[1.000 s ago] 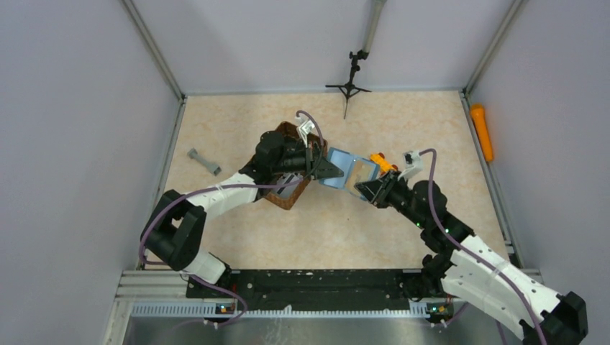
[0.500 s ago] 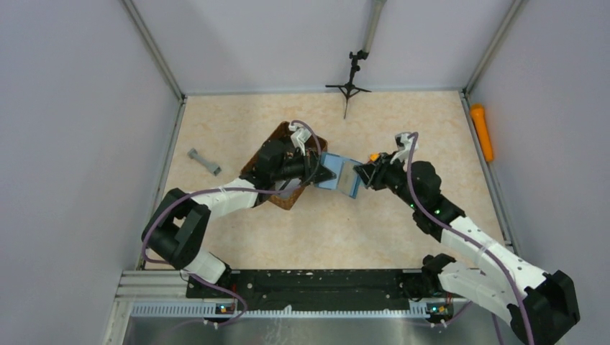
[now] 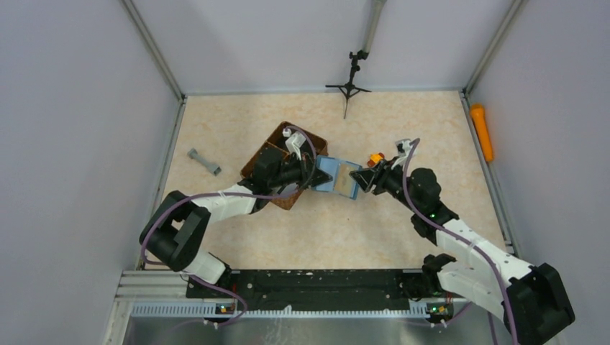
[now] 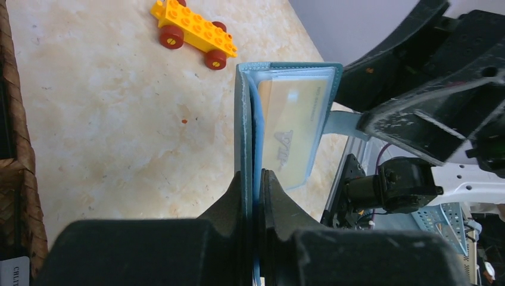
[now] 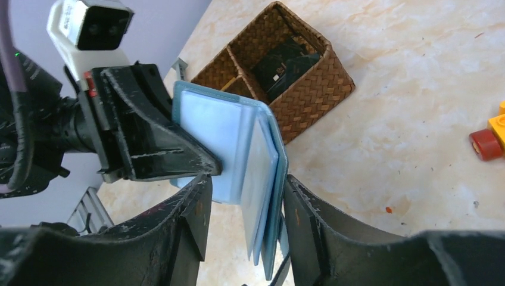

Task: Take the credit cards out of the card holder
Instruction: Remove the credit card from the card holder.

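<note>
Basket (image 3: pixel 284 134): left arm (image 3: pixel 230 198) is covering its near half.
Toy car (image 5: pixel 485 145): the right-wrist view's edge is cutting it off.
Card (image 4: pixel 292 128): print is blurring behind a clear pocket.
Holder (image 4: pixel 243 119): lower edge is hiding between the left gripper (image 4: pixel 255 174) fingers.

Left arm: reaches far and right; end effector (image 4: pixel 253 179) clamped on the card holder (image 4: pixel 245 119).
Right arm: reaches far and left; end effector (image 5: pixel 247 179) spread, straddling its edge.
</note>
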Motion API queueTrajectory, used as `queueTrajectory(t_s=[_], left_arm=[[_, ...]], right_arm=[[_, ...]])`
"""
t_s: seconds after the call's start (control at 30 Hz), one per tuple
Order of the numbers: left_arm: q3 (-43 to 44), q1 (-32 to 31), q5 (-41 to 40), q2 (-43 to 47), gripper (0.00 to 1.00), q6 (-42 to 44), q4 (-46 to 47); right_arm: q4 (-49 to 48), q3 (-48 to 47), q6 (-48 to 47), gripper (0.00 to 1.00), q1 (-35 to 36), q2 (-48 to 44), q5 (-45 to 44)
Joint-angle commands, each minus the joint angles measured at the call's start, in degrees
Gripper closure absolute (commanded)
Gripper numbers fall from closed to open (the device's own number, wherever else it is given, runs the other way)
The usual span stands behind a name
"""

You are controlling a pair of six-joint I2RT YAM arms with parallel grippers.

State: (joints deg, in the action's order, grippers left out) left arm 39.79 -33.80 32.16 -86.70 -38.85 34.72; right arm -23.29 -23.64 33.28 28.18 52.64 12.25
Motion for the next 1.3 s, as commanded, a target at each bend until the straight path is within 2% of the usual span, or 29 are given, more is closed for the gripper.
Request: queueTrajectory(t_s=[0.0, 0.13, 0.17, 0.23, 0.27, 0.47, 0.53, 0.57, 0.6, 0.77, 1.07, 1.17, 1.27], left_arm=[[-0.66, -0.07, -0.98, 3.05, 1.00, -1.20, 6.36], [-1.46, 0.69, -0.98, 2.94, 1.00, -3.13, 8.21], [-1.92, 1.03, -1.30, 3.01, 1.00, -3.65, 8.90], [-3.06, 1.76, -1.40, 3.20, 1.00, -4.62, 10.94], [-3.32, 2.01, -1.25, 3.36, 1.00, -5.04, 11.54], [-5.43, 2.20, -0.89, 5.13, 1.00, -5.55, 15.12], [-6.11, 2.21, -0.31, 5.55, 1.00, -6.19, 17.29], [-6.38, 2.25, 0.16, 5.54, 1.00, -6.66, 18.50], [-6.60, 2.28, 0.63, 5.62, 1.00, -7.19, 19.77], [-8.01, 2.25, 2.30, 6.08, 1.00, -8.93, 24.69], [-9.62, 2.84, 2.10, 7.97, 1.00, -9.47, 26.98], [-9.64, 3.08, 1.94, 7.80, 1.00, -9.53, 26.98], [-9.66, 3.30, 1.94, 7.50, 1.00, -9.95, 27.20]], right_arm=[[-9.68, 1.14, 4.00, 0.53, -3.56, 4.00, 7.36], [-16.97, 2.60, 9.03, 0.52, -6.70, 8.53, 14.49], [-18.78, 3.05, 9.93, 0.50, -7.20, 9.35, 15.71], [-21.10, 3.61, 10.95, 0.36, -7.64, 10.43, 17.60], [-21.40, 3.69, 10.89, 0.34, -7.70, 10.53, 17.70], [-20.55, 3.83, 10.14, 0.33, -7.66, 11.09, 16.84], [-19.51, 3.63, 9.87, 0.21, -7.70, 11.32, 15.99], [-18.58, 3.62, 9.70, 0.08, -7.71, 11.36, 15.01], [-17.54, 3.53, 9.55, 0.06, -7.77, 11.37, 13.90], [-16.94, 3.97, 9.29, 0.05, -8.18, 11.55, 12.16], [-18.44, 5.04, 10.07, 0.06, -9.16, 10.54, 12.42], [-23.92, 6.87, 11.36, 0.16, -9.49, 9.32, 15.08], [-26.63, 7.90, 11.90, 0.41, -9.56, 7.84, 16.35]])
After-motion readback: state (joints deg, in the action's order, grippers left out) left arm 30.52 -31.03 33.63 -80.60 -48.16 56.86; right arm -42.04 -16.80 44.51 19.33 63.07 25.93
